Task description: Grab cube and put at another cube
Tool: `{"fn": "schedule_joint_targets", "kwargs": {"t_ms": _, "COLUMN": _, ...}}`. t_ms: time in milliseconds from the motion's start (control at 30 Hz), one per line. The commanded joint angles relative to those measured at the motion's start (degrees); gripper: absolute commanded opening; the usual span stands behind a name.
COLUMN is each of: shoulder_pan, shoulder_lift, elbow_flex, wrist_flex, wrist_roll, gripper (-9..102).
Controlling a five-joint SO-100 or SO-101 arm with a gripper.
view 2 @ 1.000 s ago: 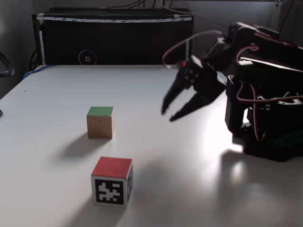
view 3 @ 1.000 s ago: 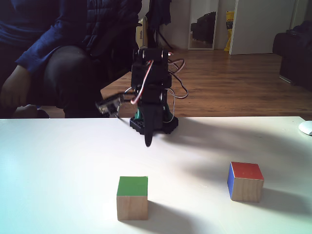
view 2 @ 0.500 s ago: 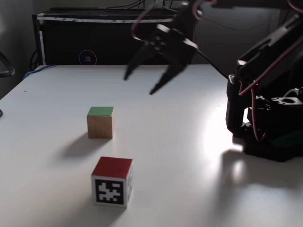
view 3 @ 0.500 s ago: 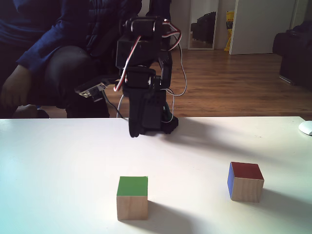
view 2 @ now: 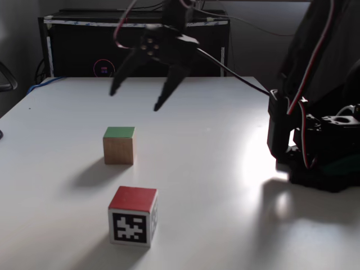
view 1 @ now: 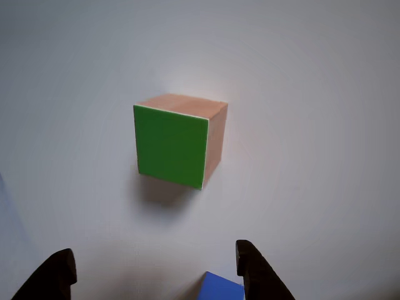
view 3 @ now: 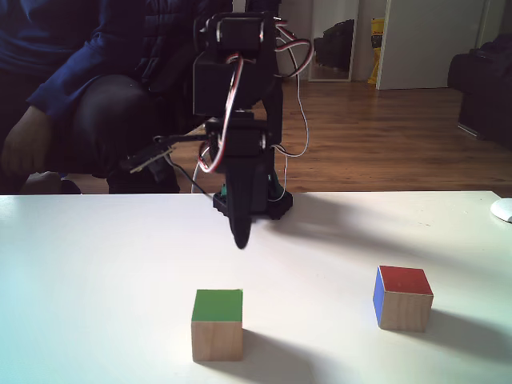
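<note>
the black two-finger gripper (view 2: 135,98) hangs in the air with its jaws spread wide and nothing between them, fingertips pointing down toward the white table (view 2: 214,185). in the other view its two dark fingertips (view 1: 250,265) rise from the bottom edge, well apart from each other, and the gripper (view 1: 153,269) looks down at the light-brown wooden cube with a bright green face edged in white (view 1: 177,140), which lies ahead of the open jaws and clear of both fingers. in a fixed view this wooden cube (view 2: 118,145) sits on the table below the fingertips, a little nearer the camera, with open air between it and them. in a fixed view from the other side the gripper (view 3: 240,238) shows edge-on as one dark point above and behind the same cube (view 3: 217,324), not touching it. the other cube with a blue face and a red top (view 3: 402,298) stands on the table well off to the right of the jaws there; in the other view a corner of its blue face (view 1: 220,288) shows at the bottom edge, between the two fingertips. in a fixed view that other cube (view 2: 133,215) carries a black-and-white marker on its near side and stands apart from the wooden cube, closer to the camera. the black arm base (view 2: 318,152) stands on the table at the right, and a seated person in dark clothes (view 3: 88,88) is behind the table.
</note>
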Motion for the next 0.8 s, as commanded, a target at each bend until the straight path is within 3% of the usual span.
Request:
{"fn": "schedule_joint_targets", "kwargs": {"t_ms": 0, "shoulder_pan": 0.4, "shoulder_lift": -5.0, "elbow_flex": -7.6, "wrist_flex": 1.5, "wrist_roll": 0.4, "gripper": 41}}
{"fn": "schedule_joint_targets", "kwargs": {"t_ms": 200, "shoulder_pan": 2.2, "shoulder_lift": -14.4, "elbow_flex": -15.2, "wrist_flex": 4.0, "wrist_roll": 0.1, "gripper": 45}}
{"fn": "schedule_joint_targets", "kwargs": {"t_ms": 767, "shoulder_pan": 3.6, "shoulder_lift": -24.1, "elbow_flex": -18.6, "wrist_flex": 2.5, "wrist_roll": -1.3, "gripper": 46}}
